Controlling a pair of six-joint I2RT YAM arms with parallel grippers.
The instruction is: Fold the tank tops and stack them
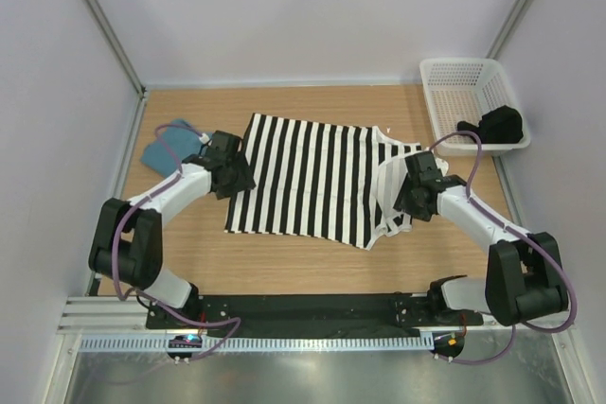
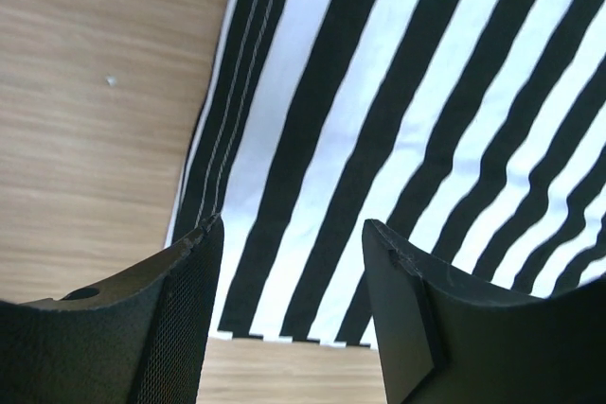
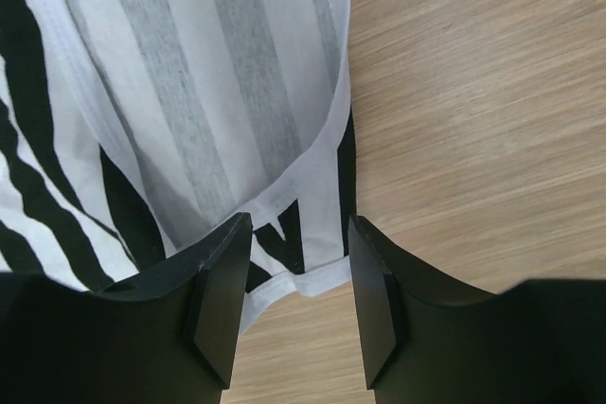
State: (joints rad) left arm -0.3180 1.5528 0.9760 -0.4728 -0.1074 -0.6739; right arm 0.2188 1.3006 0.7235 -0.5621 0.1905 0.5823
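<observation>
The black and white striped tank top (image 1: 312,177) lies spread flat in the middle of the table, straps toward the right. The teal-blue tank top (image 1: 169,144) lies as a small bundle at the far left. My left gripper (image 1: 235,177) is open and empty just above the striped top's left hem corner (image 2: 379,120). My right gripper (image 1: 410,200) is open and empty over the strap end; a white-edged strap loop (image 3: 303,276) lies between its fingers (image 3: 222,300), and the cloth's pale inside (image 3: 189,92) shows there.
A white plastic mesh basket (image 1: 454,78) stands at the back right corner with a black object (image 1: 497,127) in it. Bare wooden table (image 1: 284,257) lies in front of the striped top. Grey walls enclose the table on three sides.
</observation>
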